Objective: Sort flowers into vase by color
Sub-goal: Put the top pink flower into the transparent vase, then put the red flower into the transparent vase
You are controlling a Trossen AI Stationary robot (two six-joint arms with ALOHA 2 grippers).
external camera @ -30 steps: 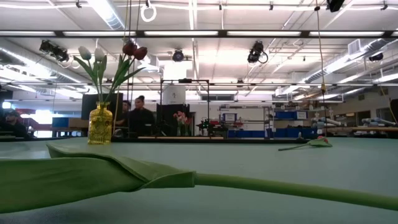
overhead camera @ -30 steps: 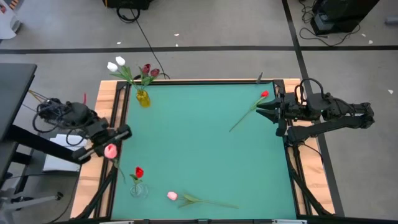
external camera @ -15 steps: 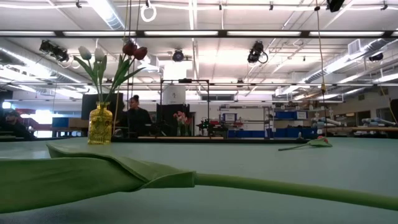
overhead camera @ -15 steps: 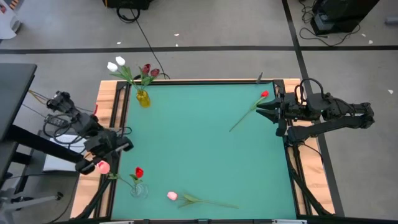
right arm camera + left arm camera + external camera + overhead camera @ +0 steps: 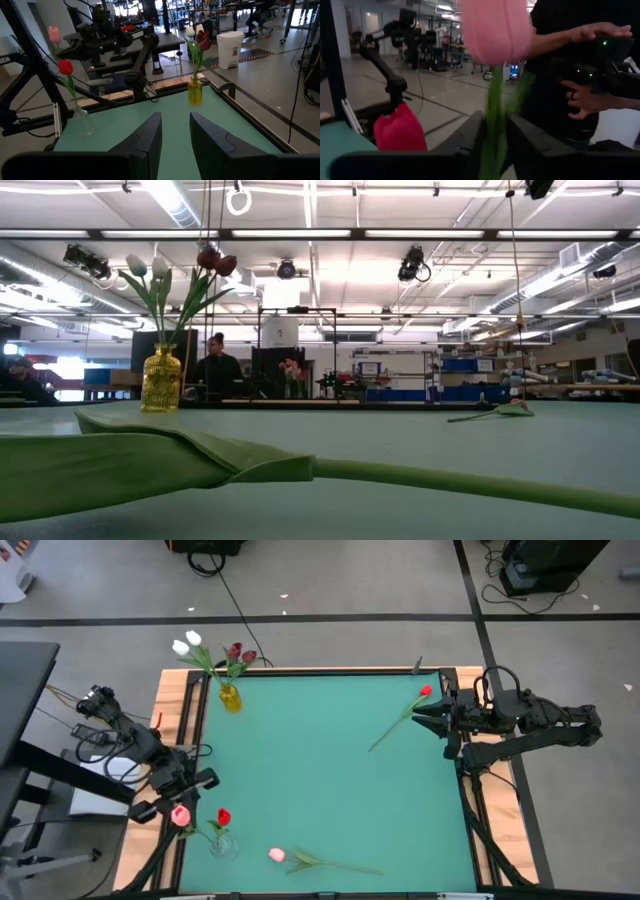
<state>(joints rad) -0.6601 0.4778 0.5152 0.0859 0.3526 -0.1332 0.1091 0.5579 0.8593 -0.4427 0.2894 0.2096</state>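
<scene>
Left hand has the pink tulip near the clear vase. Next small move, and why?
Probably ease the left hand open further and lift clear, only if the stem's foot is inside. The pink tulip stands upright beside the red tulip over the clear vase, its stem between the hand's fingers. Whether the stem has entered the vase is unclear. The right hand waits at the table's edge.

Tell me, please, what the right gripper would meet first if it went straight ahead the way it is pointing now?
The right gripper, open and empty at the table's right edge, points across bare green table. The way looks free up to the far side, where the yellow vase with its tulips stands nearly straight ahead, though depth is uncertain.
</scene>
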